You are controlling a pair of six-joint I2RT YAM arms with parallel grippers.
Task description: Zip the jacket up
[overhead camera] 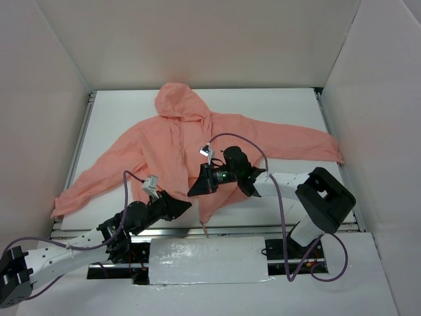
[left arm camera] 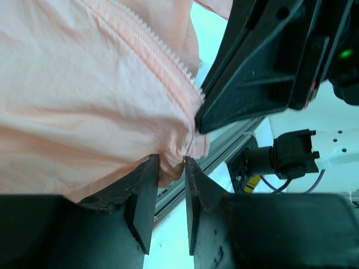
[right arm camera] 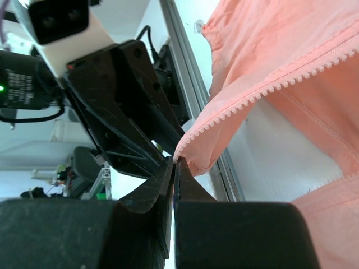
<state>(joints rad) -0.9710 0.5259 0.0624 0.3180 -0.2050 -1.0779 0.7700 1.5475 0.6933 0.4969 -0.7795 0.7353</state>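
Recording one jacket (overhead camera: 164,151), salmon pink, lying spread out on the white bench (overhead camera: 276,108). Counting one hood (overhead camera: 176,102) pointing toward the far side and two sleeves (overhead camera: 296,141) stretching out to left and right. Noting the front gaping open at the lower end. Counting two rows of zipper teeth (right arm camera: 269,84) in the right wrist view, standing apart from each other.

Counting two arms (overhead camera: 72,247), both reaching in over the jacket's near hem.

Finding the left pincer (left arm camera: 171,162) closing its two fingers (left arm camera: 143,196) on a bunched bit of the jacket's bottom edge, with cloth filling the narrow gap between the tips. Finding the right pincer (right arm camera: 175,162) clamping the low end of one toothed edge, with its fingers pressing almost together on the fabric.

Noting both pincers working just beside each other at the bottom of the front opening, close to one metal rail (left arm camera: 224,151) running along the near edge of the bench.
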